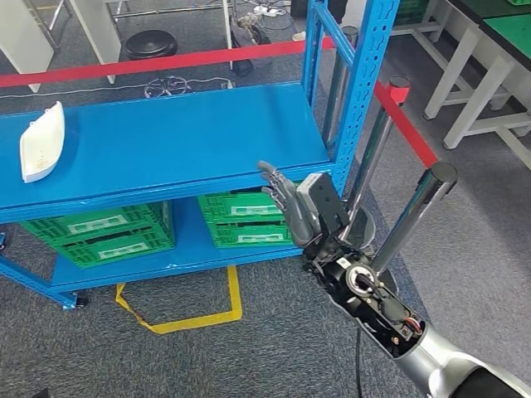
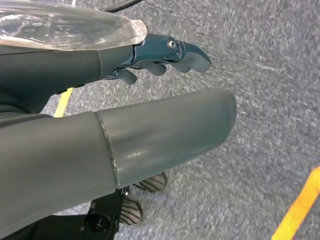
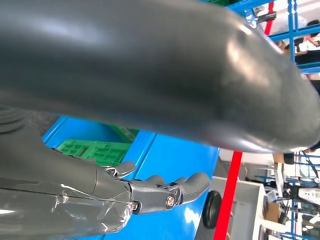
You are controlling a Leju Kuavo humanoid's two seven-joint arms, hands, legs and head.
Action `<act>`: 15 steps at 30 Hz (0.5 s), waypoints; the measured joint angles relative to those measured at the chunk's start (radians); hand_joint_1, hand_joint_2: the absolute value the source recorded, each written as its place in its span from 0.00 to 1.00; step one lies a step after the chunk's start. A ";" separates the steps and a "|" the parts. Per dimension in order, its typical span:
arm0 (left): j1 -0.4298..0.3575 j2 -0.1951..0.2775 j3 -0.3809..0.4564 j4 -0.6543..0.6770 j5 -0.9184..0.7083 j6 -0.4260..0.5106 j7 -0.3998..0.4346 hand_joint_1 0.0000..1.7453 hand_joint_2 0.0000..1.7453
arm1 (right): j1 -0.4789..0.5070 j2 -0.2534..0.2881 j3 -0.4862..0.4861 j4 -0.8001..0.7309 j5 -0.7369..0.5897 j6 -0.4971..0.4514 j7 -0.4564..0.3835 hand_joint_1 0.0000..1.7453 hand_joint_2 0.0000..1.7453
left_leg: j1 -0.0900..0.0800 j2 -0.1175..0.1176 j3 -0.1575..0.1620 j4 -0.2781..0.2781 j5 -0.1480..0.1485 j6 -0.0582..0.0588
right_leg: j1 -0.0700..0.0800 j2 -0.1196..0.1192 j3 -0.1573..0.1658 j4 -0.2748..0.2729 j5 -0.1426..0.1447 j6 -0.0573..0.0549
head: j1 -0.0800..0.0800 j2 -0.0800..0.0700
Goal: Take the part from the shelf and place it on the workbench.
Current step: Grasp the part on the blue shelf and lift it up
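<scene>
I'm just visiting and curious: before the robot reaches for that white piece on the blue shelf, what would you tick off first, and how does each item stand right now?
1. White part lies free on the blue shelf top, nothing on it: ok.
2. Right hand empty, fingers apart, ready to grip: ok.
3. Right hand near the part: not ok; it is at the shelf's opposite end, by the front edge.
4. Left hand empty: ok; it hangs over grey floor, holding nothing.
5. Path along the shelf top between hand and part free of things: ok.
6. Workbench ready to receive the part: cannot tell.
</scene>
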 joint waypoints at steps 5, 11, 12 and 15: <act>0.000 0.005 0.000 0.000 0.005 -0.017 0.009 0.00 0.00 | 0.000 0.000 -0.004 0.008 -0.002 0.001 -0.016 0.00 0.00 | 0.000 0.000 0.000 0.000 0.000 0.000 | 0.000 0.000 0.000 0.000 0.000 0.000 | 0.000 0.000; 0.000 0.009 0.000 0.000 0.009 -0.026 0.009 0.00 0.00 | 0.000 0.000 -0.008 0.016 0.002 -0.001 -0.018 0.00 0.00 | -0.001 0.000 -0.001 0.002 -0.002 0.003 | -0.001 0.000 0.000 -0.001 0.000 0.001 | 0.000 0.000; 0.000 0.011 0.000 0.000 0.010 -0.028 0.010 0.00 0.00 | 0.001 0.000 -0.009 0.017 0.005 -0.003 -0.017 0.00 0.00 | -0.002 0.000 -0.001 0.004 -0.003 0.005 | -0.002 0.000 0.001 -0.002 0.000 0.003 | 0.000 0.000; 0.001 0.015 0.000 0.000 0.010 -0.033 0.012 0.00 0.00 | 0.003 0.000 -0.012 0.017 0.018 -0.011 -0.011 0.00 0.00 | -0.004 0.000 -0.002 0.005 -0.008 0.014 | -0.004 0.000 0.003 -0.005 -0.001 0.008 | -0.002 0.000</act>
